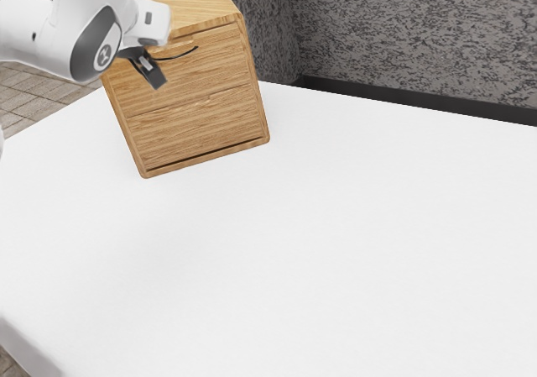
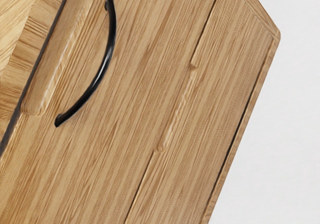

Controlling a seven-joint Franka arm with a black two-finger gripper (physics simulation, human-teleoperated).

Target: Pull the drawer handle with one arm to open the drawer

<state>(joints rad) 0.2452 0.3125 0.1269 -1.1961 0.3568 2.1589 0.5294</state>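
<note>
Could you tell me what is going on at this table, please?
A Franka arm is working on a wooden drawer cabinet that stands on the white table. Its gripper is at the front of the upper drawer, right beside the black curved handle. The drawer does not look pulled out yet.
</note>
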